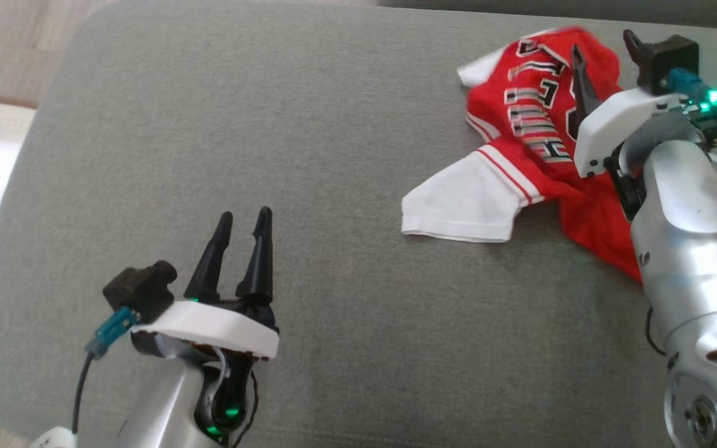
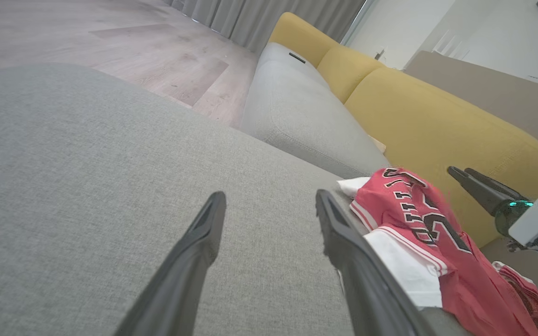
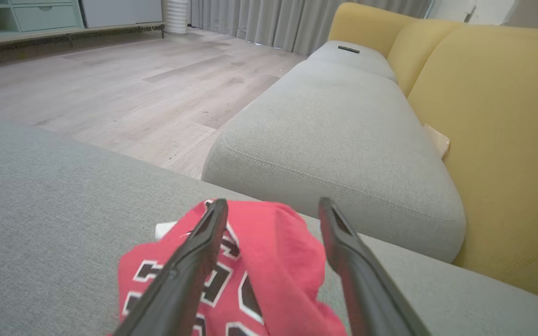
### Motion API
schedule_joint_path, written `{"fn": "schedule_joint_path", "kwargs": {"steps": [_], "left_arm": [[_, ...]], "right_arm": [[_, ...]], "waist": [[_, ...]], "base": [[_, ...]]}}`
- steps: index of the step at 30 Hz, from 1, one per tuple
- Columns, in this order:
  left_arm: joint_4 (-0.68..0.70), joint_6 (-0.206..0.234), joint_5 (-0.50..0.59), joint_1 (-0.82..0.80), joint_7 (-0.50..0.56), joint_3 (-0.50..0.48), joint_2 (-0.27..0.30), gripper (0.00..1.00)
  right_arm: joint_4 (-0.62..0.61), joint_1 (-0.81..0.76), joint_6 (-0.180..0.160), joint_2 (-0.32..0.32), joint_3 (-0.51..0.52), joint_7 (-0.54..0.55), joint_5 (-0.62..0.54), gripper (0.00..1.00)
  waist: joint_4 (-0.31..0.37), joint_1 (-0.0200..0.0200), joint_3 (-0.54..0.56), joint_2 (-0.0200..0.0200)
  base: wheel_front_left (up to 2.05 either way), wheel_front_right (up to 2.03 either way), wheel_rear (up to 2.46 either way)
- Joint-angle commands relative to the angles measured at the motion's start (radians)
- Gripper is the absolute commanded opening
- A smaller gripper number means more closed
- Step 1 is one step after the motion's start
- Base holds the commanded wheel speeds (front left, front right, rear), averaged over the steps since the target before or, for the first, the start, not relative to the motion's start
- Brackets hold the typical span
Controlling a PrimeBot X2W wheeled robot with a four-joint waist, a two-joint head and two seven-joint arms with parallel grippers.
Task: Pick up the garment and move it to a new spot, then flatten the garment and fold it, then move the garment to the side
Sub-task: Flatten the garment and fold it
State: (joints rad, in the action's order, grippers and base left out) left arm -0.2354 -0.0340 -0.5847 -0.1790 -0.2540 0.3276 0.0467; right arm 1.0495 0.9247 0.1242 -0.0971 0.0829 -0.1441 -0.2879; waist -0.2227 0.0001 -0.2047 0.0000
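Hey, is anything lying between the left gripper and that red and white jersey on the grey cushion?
Nothing visible does. Between the left gripper and the crumpled red and white jersey lies only bare fabric of the grey upholstered cushion, right up to the white sleeve. The right gripper stands open over the jersey's red part.

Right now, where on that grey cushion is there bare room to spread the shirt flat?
Bare: the wide grey cushion from its left edge to the white sleeve, beyond the left gripper. Crowded: the far right, where the red jersey lies crumpled under the right gripper.
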Motion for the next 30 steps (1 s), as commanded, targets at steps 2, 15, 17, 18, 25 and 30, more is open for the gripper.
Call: {"fn": "schedule_joint_path", "kwargs": {"steps": [2, 15, 17, 18, 25, 30], "left_arm": [[0.033, 0.004, 0.001, -0.027, -0.008, -0.048, 0.004, 1.00], [0.037, -0.016, 0.043, -0.018, -0.008, -0.150, 0.004, 1.00], [0.036, -0.018, 0.047, -0.015, -0.008, -0.154, 0.004, 1.00], [0.036, -0.019, 0.048, -0.014, -0.008, -0.155, 0.004, 1.00], [0.035, -0.021, 0.051, -0.006, -0.008, -0.145, 0.004, 1.00], [0.024, -0.021, 0.049, 0.000, -0.008, -0.130, 0.004, 1.00]], "right_arm": [[-0.028, -0.013, 0.007, 0.024, -0.007, -0.039, -0.007, 1.00], [-0.407, -0.377, 0.007, 0.047, -0.159, -0.117, 0.277, 1.00], [-0.506, -0.467, 0.007, 0.047, -0.159, -0.117, 0.297, 1.00], [-0.552, -0.511, 0.007, 0.047, -0.152, -0.117, 0.314, 1.00], [-0.760, -0.715, 0.007, 0.047, -0.131, -0.117, 0.359, 1.00], [-0.826, -0.792, 0.007, 0.047, -0.119, -0.115, 0.382, 1.00]], "waist": [[0.028, -0.0001, 0.010, 0.0000], [0.235, -0.0001, 0.069, 0.0000], [0.260, -0.0001, 0.075, 0.0000], [0.270, -0.0001, 0.079, 0.0000], [0.309, -0.0001, 0.090, 0.0000], [0.332, -0.0001, 0.087, 0.0000]], "base": [[0.00, 0.00, 0.00], [0.00, 0.00, 0.00], [0.00, 0.00, 0.00], [0.00, 0.00, 0.00], [0.00, 0.00, 0.00], [0.00, 0.00, 0.00]]}}
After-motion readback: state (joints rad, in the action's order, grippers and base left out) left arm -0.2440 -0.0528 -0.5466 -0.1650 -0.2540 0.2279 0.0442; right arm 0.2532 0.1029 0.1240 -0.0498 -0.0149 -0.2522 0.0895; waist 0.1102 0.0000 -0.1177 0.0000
